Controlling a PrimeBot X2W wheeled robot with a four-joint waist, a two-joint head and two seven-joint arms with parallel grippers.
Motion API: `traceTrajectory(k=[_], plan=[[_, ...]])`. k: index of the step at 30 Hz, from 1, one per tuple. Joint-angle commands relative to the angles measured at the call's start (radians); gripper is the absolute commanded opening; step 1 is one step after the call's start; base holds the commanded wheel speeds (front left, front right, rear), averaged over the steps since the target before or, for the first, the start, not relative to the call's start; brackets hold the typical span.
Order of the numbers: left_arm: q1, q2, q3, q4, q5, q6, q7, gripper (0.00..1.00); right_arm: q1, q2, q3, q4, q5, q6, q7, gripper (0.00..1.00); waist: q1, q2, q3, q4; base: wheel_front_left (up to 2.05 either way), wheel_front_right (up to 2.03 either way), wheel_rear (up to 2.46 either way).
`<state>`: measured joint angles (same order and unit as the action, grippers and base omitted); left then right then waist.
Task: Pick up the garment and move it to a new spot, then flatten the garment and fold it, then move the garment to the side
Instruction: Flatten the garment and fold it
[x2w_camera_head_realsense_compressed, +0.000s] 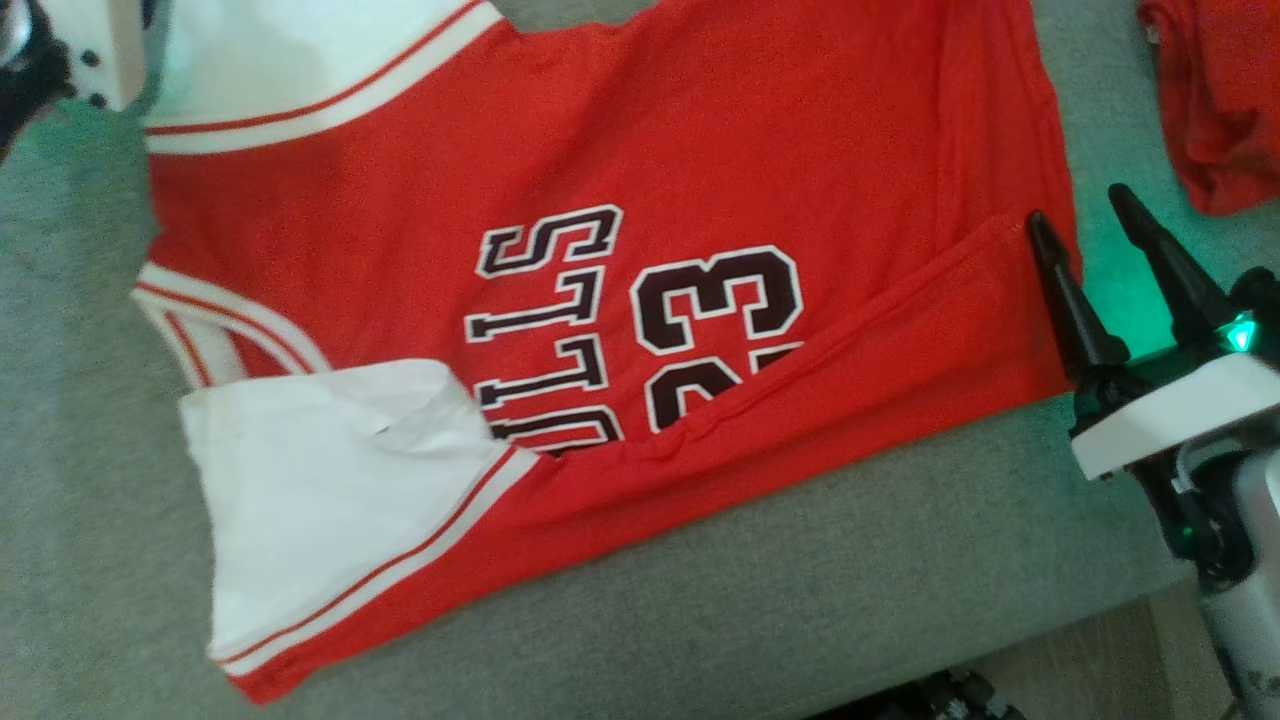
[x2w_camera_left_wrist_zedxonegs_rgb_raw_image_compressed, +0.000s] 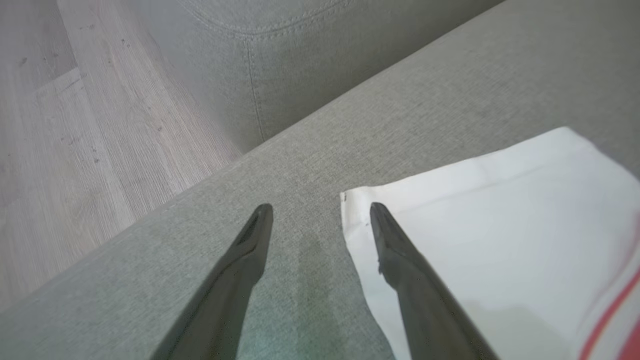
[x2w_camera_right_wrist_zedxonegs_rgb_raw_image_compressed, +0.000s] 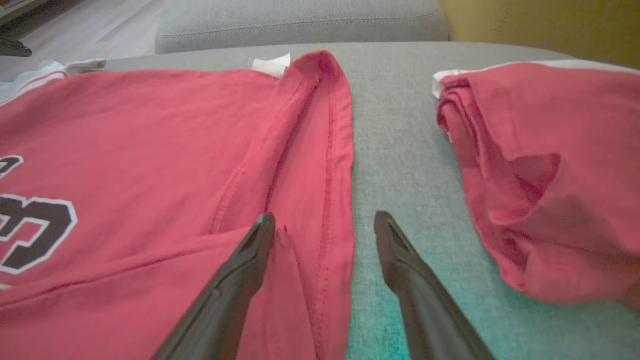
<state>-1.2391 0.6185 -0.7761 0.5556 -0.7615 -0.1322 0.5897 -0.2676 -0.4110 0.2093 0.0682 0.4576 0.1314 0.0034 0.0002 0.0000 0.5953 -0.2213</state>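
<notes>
In the head view, the right gripper (x2w_camera_head_realsense_compressed: 1080, 210) is standing at 4 o'clock, and its two long dark fingers are spreading wide apart and holding nothing. In the right wrist view, this right gripper (x2w_camera_right_wrist_zedxonegs_rgb_raw_image_compressed: 324, 216) is hovering over the hem of the red basketball jersey with dark white-edged "BULLS" lettering (x2w_camera_right_wrist_zedxonegs_rgb_raw_image_compressed: 150, 150). Its finger at 7 o'clock is lying over the red cloth and the one at 5 o'clock over the grey woven sofa seat (x2w_camera_right_wrist_zedxonegs_rgb_raw_image_compressed: 400, 150). I cannot tell if the fingers are touching the cloth.

In the left wrist view, the left gripper (x2w_camera_left_wrist_zedxonegs_rgb_raw_image_compressed: 320, 207) is also gaping fully and gripping nothing. One finger is pointing over the bare grey seat, and the other is crossing the corner of the jersey's white sleeve part (x2w_camera_left_wrist_zedxonegs_rgb_raw_image_compressed: 500, 225). The pale wooden floor (x2w_camera_left_wrist_zedxonegs_rgb_raw_image_compressed: 50, 150) is showing at 9 o'clock.

The jersey (x2w_camera_head_realsense_compressed: 700, 150) is lying spread on the sofa seat (x2w_camera_head_realsense_compressed: 800, 580), taking the middle of the head view. Its nearer long edge is lying folded over toward the middle, covering part of the letters and of the number 23. One white sleeve is resting at 7 o'clock, another at 11 o'clock.

Farther, at 2 o'clock, a smaller white-edged red cloth piece (x2w_camera_head_realsense_compressed: 1220, 100) is lying apart from the jersey, with bare grey seat between them. In the right wrist view this piece (x2w_camera_right_wrist_zedxonegs_rgb_raw_image_compressed: 550, 175) is sitting crumpled at 3 o'clock.
</notes>
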Motion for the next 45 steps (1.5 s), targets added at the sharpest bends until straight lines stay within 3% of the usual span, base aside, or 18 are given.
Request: traceTrajectory(k=[1, 8, 9, 11, 12, 16, 24, 30, 36, 45], plan=[[-0.053, 0.061, 0.022, -0.011, -0.001, 0.002, 0.002, 1.00, 0.000, -0.011, 0.014, -0.015, 0.006, -0.001, -0.016, 1.00, -0.0002, 0.0000, 0.029, -0.031, 0.00, 0.00, 0.00], [-0.072, 0.095, -0.036, 0.022, -0.042, 0.002, 0.003, 1.00, -0.028, -0.008, 0.042, 0.024, 0.012, -0.001, -0.045, 1.00, -0.0002, 0.0000, 0.052, -0.055, 0.00, 0.00, 0.00], [-0.074, 0.097, -0.046, 0.021, -0.052, 0.002, 0.005, 0.91, -0.032, -0.008, 0.044, 0.029, 0.013, -0.001, -0.048, 1.00, -0.0002, 0.0000, 0.053, -0.056, 0.00, 0.00, 0.00], [-0.077, 0.101, -0.064, 0.018, -0.075, 0.002, 0.010, 0.03, -0.038, -0.008, 0.047, 0.039, 0.016, -0.001, -0.053, 1.00, -0.0002, 0.0000, 0.054, -0.058, 0.00, 0.00, 0.00], [-0.077, 0.103, -0.073, 0.014, -0.089, 0.002, 0.013, 0.00, -0.041, -0.009, 0.048, 0.043, 0.017, -0.001, -0.055, 1.00, -0.0002, 0.0000, 0.053, -0.058, 0.00, 0.00, 0.00], [-0.085, 0.116, -0.110, -0.015, -0.140, 0.002, 0.027, 0.00, -0.055, -0.024, 0.044, 0.055, 0.021, -0.001, -0.057, 1.00, -0.0002, 0.0000, 0.047, -0.053, 0.00, 0.00, 0.00], [-0.121, 0.128, -0.146, -0.046, -0.174, 0.002, -0.062, 0.00, -0.113, -0.046, 0.029, 0.042, 0.054, -0.001, -0.045, 1.00, -0.0002, 0.0000, 0.019, -0.034, 0.00, 0.00, 0.00], [-0.152, 0.114, -0.181, -0.085, -0.219, 0.002, -0.110, 0.00, -0.225, -0.060, 0.052, 0.045, 0.175, -0.001, 0.108, 1.00, -0.0002, 0.0000, -0.005, 0.003, 0.00, 0.00, 0.00], [-0.187, 0.108, -0.233, -0.137, -0.248, 0.002, -0.129, 0.00, -0.391, -0.027, 0.093, 0.172, 0.259, -0.001, 0.284, 1.00, -0.0002, 0.0000, -0.008, 0.044, 0.00, 0.00, 0.00], [-0.224, 0.109, -0.301, -0.170, -0.275, 0.002, -0.161, 0.00, -0.583, 0.029, 0.147, 0.399, 0.285, -0.001, 0.318, 1.00, -0.0002, 0.0000, 0.005, 0.091, 0.00, 0.00, 0.00]])
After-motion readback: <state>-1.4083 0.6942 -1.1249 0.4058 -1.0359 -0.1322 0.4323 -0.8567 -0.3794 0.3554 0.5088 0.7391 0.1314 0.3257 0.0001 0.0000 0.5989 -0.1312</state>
